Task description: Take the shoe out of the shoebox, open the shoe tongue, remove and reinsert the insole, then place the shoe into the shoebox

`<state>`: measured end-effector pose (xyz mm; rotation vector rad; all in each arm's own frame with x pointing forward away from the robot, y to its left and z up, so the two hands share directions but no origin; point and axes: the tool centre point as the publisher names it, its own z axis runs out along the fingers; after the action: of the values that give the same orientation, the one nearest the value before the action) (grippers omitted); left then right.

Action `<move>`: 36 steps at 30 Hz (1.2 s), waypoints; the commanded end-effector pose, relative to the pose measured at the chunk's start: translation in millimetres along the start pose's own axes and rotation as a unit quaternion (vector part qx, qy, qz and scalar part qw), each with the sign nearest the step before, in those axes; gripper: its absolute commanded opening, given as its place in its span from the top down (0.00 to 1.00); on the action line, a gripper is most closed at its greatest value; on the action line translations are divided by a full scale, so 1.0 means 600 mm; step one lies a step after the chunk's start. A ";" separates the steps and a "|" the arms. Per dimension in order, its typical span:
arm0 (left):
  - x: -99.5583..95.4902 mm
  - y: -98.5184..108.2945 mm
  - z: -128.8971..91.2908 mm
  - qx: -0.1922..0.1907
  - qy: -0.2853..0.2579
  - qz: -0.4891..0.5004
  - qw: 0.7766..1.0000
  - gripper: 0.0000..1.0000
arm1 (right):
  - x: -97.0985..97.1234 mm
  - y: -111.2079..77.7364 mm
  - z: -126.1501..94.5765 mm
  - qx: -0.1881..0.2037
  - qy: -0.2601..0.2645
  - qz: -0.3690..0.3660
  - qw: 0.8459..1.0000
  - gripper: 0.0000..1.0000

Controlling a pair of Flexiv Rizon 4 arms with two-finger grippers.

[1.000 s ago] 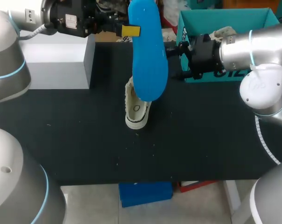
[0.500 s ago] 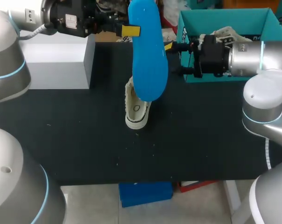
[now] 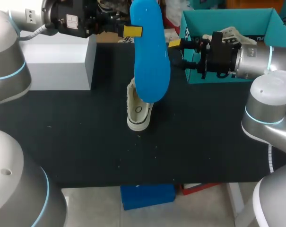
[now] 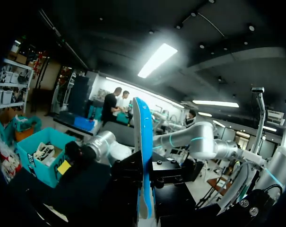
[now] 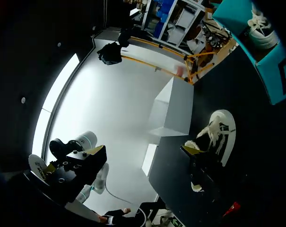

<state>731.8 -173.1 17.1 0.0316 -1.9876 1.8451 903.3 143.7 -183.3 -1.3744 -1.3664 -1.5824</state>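
Observation:
My left gripper (image 3: 133, 31) holds a long blue insole (image 3: 150, 56) upright above the table, shut on its upper end. In the left wrist view the insole (image 4: 143, 142) stands edge-on between the fingers. Below it a white shoe (image 3: 138, 109) lies on the black table (image 3: 76, 132). My right gripper (image 3: 177, 53) is open just right of the insole, apart from it, beside the teal shoebox (image 3: 195, 21). A second white shoe (image 3: 232, 34) lies inside that box. From the right wrist, the shoe (image 5: 218, 132) shows ahead of the right gripper (image 5: 195, 168), with the shoebox (image 5: 270, 71) off to one side.
A grey box (image 3: 62, 59) stands at the table's back left, close under my left arm. The shoebox takes up the back right corner. The black tabletop stretches in front of the shoe to the near edge.
My right gripper has shifted a little toward the back of the table and its wrist has turned, the forearm swinging level. The left arm, insole and shoe have not moved.

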 end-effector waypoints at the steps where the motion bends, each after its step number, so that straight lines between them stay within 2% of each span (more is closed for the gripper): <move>1: -0.001 0.001 0.001 0.000 0.000 0.000 1.000 1.00 | 0.001 -0.007 -0.002 -0.005 -0.001 0.000 1.000 0.00; 16: -0.001 0.001 0.001 0.000 0.000 0.000 1.000 1.00 | 0.001 -0.007 -0.002 -0.005 -0.001 0.000 1.000 0.00; 20: 0.004 0.004 0.007 -0.048 -0.030 0.109 0.992 1.00 | 0.001 -0.007 -0.002 -0.005 -0.001 0.000 1.000 0.00; 23: 0.012 0.014 0.009 -0.092 -0.051 0.202 0.974 1.00 | 0.001 -0.007 -0.002 -0.005 -0.001 0.000 1.000 0.00; 27: 0.017 0.037 0.011 -0.130 -0.074 0.291 0.945 1.00 | 0.001 -0.007 -0.002 -0.005 -0.001 0.000 1.000 0.00; 32: 0.023 0.063 0.009 -0.147 -0.093 0.396 0.901 1.00 | 0.001 -0.007 -0.002 -0.005 -0.001 0.000 1.000 0.00; 33: 0.026 0.070 0.010 -0.156 -0.094 0.427 0.886 1.00 | 0.001 -0.007 -0.002 -0.005 -0.001 0.000 1.000 0.00; 36: 0.028 0.087 0.013 -0.163 -0.091 0.464 0.866 1.00 | 0.001 -0.007 -0.002 -0.005 -0.001 0.000 1.000 0.00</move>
<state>710.2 -173.6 -21.1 -0.5719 -2.4605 1.9181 899.2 142.2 -183.3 -1.3773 -1.3616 -1.5888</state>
